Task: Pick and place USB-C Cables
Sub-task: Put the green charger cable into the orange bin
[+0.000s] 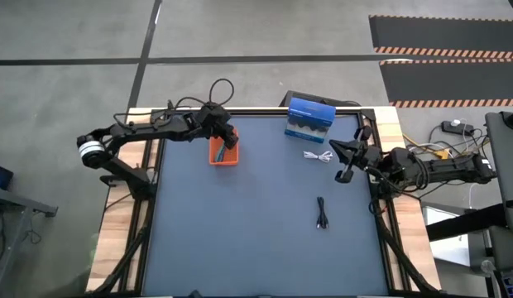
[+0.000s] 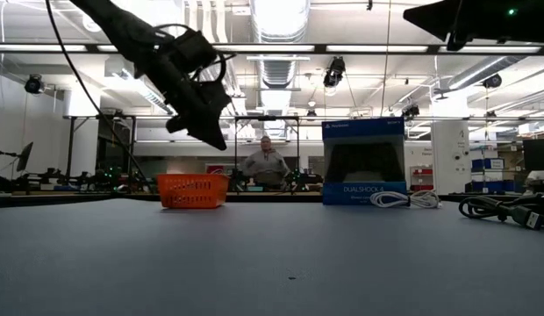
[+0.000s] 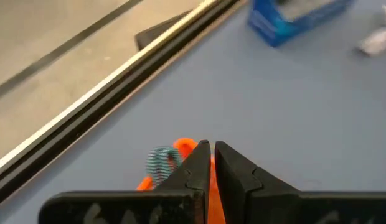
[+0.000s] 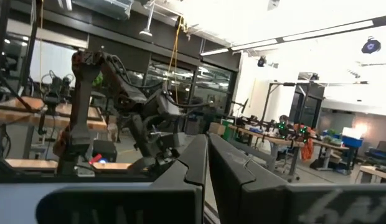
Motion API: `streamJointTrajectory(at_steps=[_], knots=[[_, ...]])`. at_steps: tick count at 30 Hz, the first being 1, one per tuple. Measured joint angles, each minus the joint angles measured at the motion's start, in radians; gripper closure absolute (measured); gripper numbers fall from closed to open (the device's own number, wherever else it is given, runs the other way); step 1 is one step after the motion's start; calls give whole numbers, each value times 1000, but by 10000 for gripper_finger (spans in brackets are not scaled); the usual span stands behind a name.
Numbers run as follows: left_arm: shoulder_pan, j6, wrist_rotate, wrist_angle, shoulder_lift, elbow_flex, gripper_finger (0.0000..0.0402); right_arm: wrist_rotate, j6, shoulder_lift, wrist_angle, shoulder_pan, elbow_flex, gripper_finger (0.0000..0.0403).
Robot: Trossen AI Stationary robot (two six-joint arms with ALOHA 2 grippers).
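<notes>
Your left gripper [image 1: 229, 137] is hovering over the orange basket [image 1: 222, 155], fingers pressed together on nothing. The teal cable [image 3: 160, 162] is lying in that basket. Your right gripper [image 1: 343, 162] is waiting at the table's right edge, fingers together and empty. The white cable [image 1: 319, 155] is lying just in front of the blue box [image 1: 309, 119]. The black cable [image 1: 322, 213] is lying alone, mid-table on the mat [image 1: 256, 240].

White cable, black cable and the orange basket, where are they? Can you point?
white cable [image 1: 319, 155]: high view, middle of its coil.
black cable [image 1: 322, 213]: high view, middle of its length.
orange basket [image 2: 193, 190]: low view, front wall.
</notes>
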Motion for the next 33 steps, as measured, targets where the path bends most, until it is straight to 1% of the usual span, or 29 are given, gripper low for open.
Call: streamJointTrajectory(at_steps=[7, 11, 14, 19, 25, 29, 33], knots=[[15, -21, 2, -10, 73, -23, 394, 1, -19, -2, -3, 0, 2, 394], [16, -30, 1, -12, 107, -23, 394, 25, -19, 0, -8, 0, 0, 394], [16, -30, 1, -15, 108, -23, 394, 63, -15, 0, -14, 0, -1, 394], [16, -31, 1, -62, 83, -22, 394, 79, -15, 0, -19, 0, -1, 394], [16, -30, -2, -59, 89, -26, 394, 81, -20, 0, -24, 0, -2, 394], [16, -31, -40, -63, 90, -41, 394, 81, -17, 0, -26, 0, -2, 394], [16, -31, -48, -62, 90, -45, 394, 81, -12, 0, -35, 0, -2, 394]])
